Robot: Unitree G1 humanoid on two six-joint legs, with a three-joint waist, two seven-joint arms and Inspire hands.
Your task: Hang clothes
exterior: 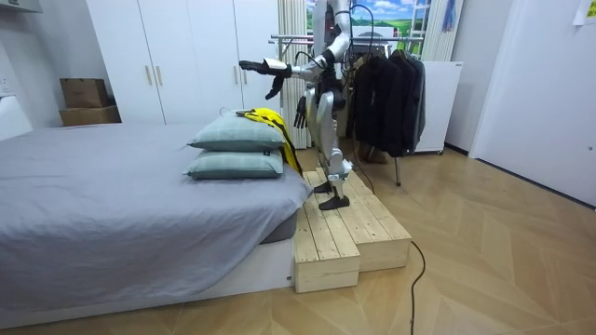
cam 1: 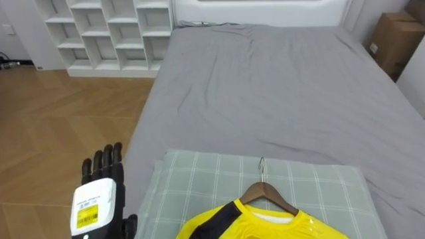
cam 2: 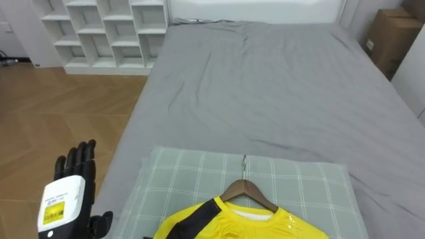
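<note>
L eye view: the step in hand was the pick-up, not yet begun. My left hand hung raised to the left of the checked pillow, back up, fingers straight and apart, holding nothing. The yellow shirt lay on its wooden hanger atop that pillow, hook pointing up the bed. The hand was near the pillow's edge but apart from shirt and hanger.

Room view: I stood on the wooden platform at the bed's foot end, two stacked pillows just beside me. My L arm was stretched out about level above them, and my right hand was down by my hip (open or closed, I couldn't tell). The clothes rack w/ dark garments stood behind me.

R eye view: same layout, hanger's neck bare and reachable under the hook. Next move, as I judged it: swing the hand right and down, close round the neck, lift w/o the shirt sliding off, then turn to the rack.
</note>
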